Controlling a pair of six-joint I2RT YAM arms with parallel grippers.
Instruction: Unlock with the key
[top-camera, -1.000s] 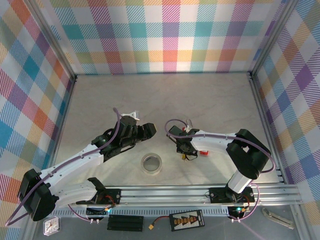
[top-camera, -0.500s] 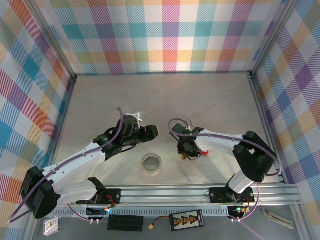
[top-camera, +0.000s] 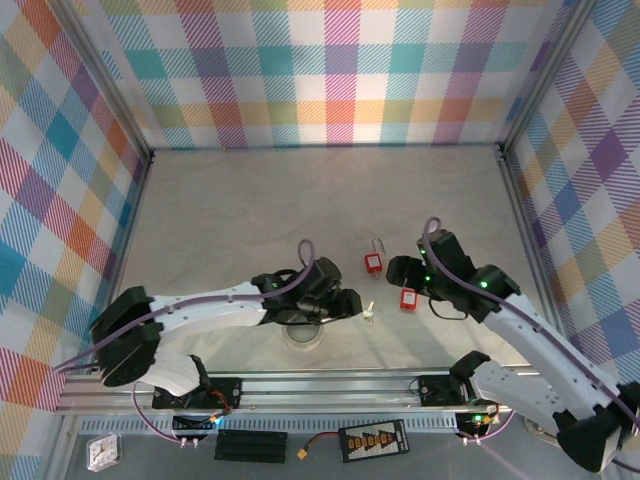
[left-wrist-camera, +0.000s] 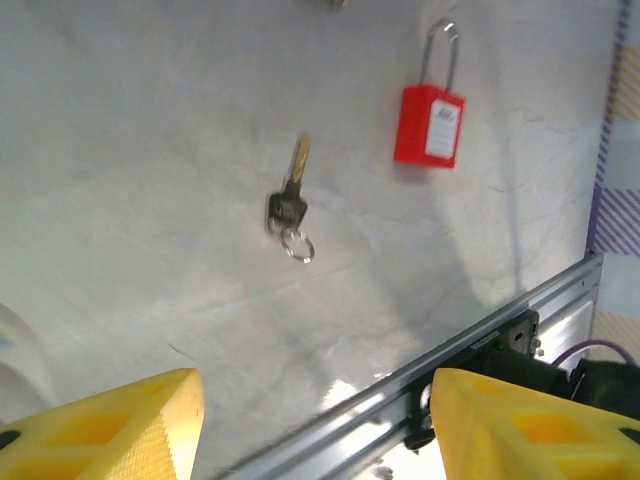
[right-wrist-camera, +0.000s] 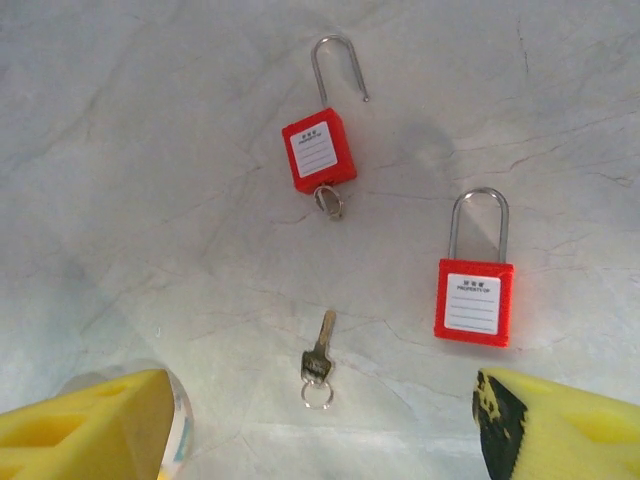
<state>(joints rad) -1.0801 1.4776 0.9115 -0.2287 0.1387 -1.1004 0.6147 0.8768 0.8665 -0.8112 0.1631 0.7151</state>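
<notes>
Two red padlocks lie on the table. The far padlock (right-wrist-camera: 318, 150) (top-camera: 374, 262) has its shackle sprung open and a key (right-wrist-camera: 328, 200) in its underside. The near padlock (right-wrist-camera: 474, 300) (left-wrist-camera: 430, 125) (top-camera: 408, 298) has its shackle closed. A loose key (right-wrist-camera: 319, 352) (left-wrist-camera: 288, 205) (top-camera: 369, 313) with a small ring lies on the table near them. My right gripper (right-wrist-camera: 322, 410) (top-camera: 398, 270) hovers open above them, holding nothing. My left gripper (left-wrist-camera: 315, 420) (top-camera: 345, 302) is open and empty, left of the loose key.
A roll of clear tape (top-camera: 303, 336) (right-wrist-camera: 180, 420) sits partly under the left arm near the front rail (top-camera: 330, 383) (left-wrist-camera: 450, 350). Checkered walls enclose the table on three sides.
The right gripper has opened and pulled back to the right, leaving the padlocks and keys on the table. The left arm has swung right, over the tape roll.
</notes>
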